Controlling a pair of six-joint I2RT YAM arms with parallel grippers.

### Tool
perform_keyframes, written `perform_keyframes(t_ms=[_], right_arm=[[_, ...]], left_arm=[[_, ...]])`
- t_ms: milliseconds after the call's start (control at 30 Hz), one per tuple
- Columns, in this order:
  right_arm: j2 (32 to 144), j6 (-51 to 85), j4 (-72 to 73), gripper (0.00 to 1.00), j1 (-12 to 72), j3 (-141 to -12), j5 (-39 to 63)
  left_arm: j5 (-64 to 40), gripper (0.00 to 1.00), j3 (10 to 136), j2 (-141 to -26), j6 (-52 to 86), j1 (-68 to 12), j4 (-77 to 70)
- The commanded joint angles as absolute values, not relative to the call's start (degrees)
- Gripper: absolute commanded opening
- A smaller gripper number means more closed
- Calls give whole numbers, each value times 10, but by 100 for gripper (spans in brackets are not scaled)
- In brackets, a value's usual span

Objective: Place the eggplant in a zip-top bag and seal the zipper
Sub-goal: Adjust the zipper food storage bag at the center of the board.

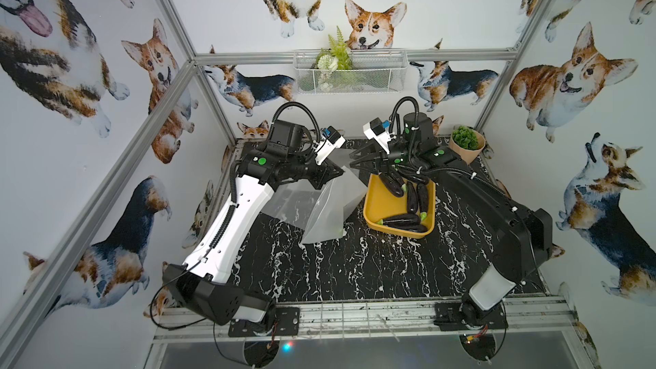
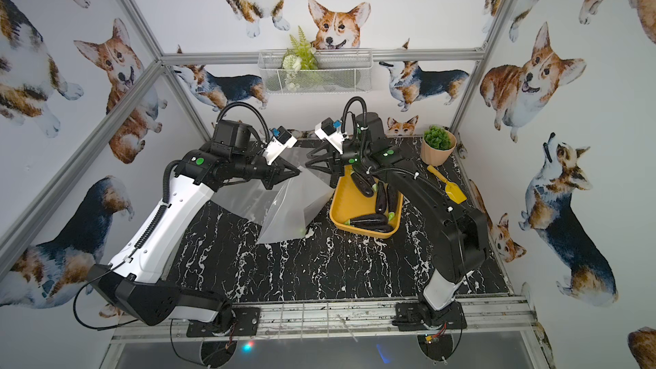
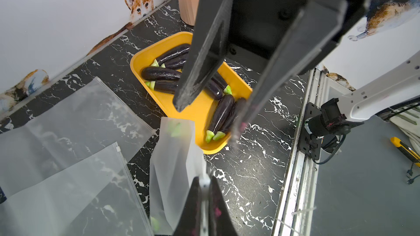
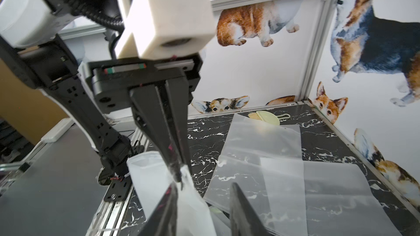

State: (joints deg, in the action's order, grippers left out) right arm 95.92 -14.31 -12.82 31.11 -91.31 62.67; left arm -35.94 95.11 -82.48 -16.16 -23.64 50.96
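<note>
1. left pincer [image 4: 178, 177]: clenched on the upper edge of the zip-top bag [image 1: 324, 214], with a strip of frosted film pinched between its tips.

2. zip-top bag: hangs below the left pincer and reaches down toward the worktop [image 1: 355, 268]. From the right wrist, its mouth gapes upward just beside the grip. A small green patch [image 3: 155, 223] shows through the film low in the bag; what it belongs to cannot be told.

3. right pincer [image 3: 208, 123]: released, jaws well parted. Its tips face the left pincer's tips from just beside them, over the bag's mouth. Whether either finger touches the film cannot be told.

4. eggplants [image 3: 161, 73]: several, dark purple with pale green caps. They lie in the yellow tray [image 1: 367, 207], below and behind the right pincer, on the side away from the left pincer.

5. yellow tray: on the worktop, just beside the hanging bag.

6. spare bags [image 3: 68, 121]: two, flat and overlapping on the worktop. They lie on the left pincer's side, well apart from the right pincer.

7. potted plant [image 1: 465, 143]: beyond the right pincer, at the worktop's far corner.
</note>
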Motion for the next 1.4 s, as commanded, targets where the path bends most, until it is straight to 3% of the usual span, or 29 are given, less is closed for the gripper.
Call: perform_keyframes(t_ms=[0, 167, 533, 800, 967, 1367], right_arm=[[972, -318, -321, 48, 317, -953, 682], [987, -355, -355, 50, 339, -973, 628], [988, -338, -305, 47, 340, -968, 632], [989, -316, -280, 23, 346, -972, 650], [988, -318, -279, 0, 347, -973, 662], [950, -113, -20, 0, 342, -869, 613]], left_arm=[[-387, 0, 969, -831, -187, -235, 521], [-408, 0, 981, -841, -193, -236, 533], [-419, 0, 980, -837, -204, -236, 549], [-423, 0, 976, -840, -199, -237, 543], [-420, 0, 976, -841, -199, -237, 545], [-387, 0, 947, -813, -197, -236, 546]])
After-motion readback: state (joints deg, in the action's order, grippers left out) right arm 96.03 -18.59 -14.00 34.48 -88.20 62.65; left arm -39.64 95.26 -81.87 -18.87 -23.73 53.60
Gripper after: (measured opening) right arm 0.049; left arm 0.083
